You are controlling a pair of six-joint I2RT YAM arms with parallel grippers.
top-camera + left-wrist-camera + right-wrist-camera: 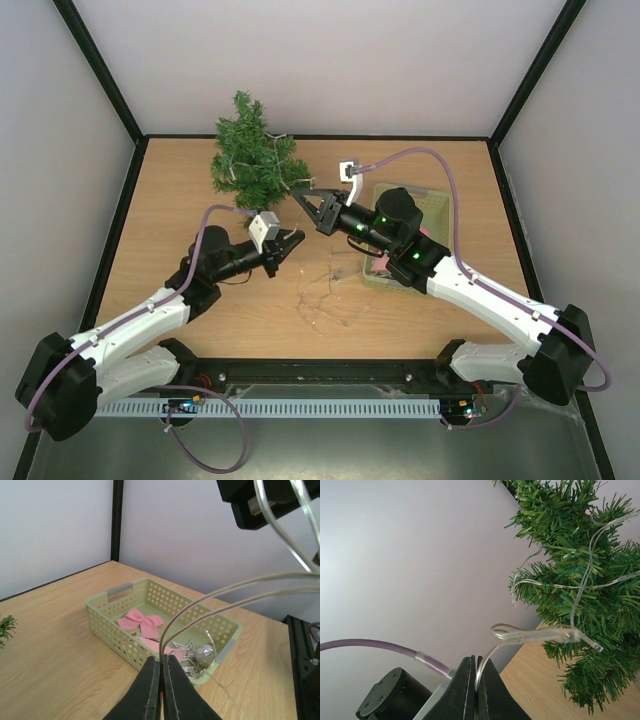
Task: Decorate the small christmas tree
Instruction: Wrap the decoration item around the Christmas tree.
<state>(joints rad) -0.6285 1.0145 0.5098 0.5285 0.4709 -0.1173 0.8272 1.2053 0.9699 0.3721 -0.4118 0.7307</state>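
The small christmas tree (pixel 252 158) is set upright at the far edge of the tabletop (pixel 165 225), left of the middle, with its top rising in front of the back wall. A light string (pixel 535 635) of clear wire is draped in loops over its dark green branches, and a loose tangle of the same wire is seen lying on the tabletop between the two arms, nearer the front edge.

The left arm (pixel 150 320) is stretched from the near left corner toward the middle of the tabletop. The left jaws are pressed together on the light string, which is seen in the left wrist view rising out of their tips and curving up to the right. The right arm (pixel 490 300) is reached in from the near right corner, and its wrist is held above a pale green basket (pixel 107 617) that stands toward the far right part of the tabletop. The right jaws are closed on the light string too, just beside the tree's lower right branches, and the wire is seen running from their tips into the tree.

In the basket a pink bow (pixel 141 621), a silver star (pixel 186 647) and a silver ball (pixel 204 655) are laid, with the star and ball at one end. The two pairs of jaws are held near each other, apart, in front of the tree.
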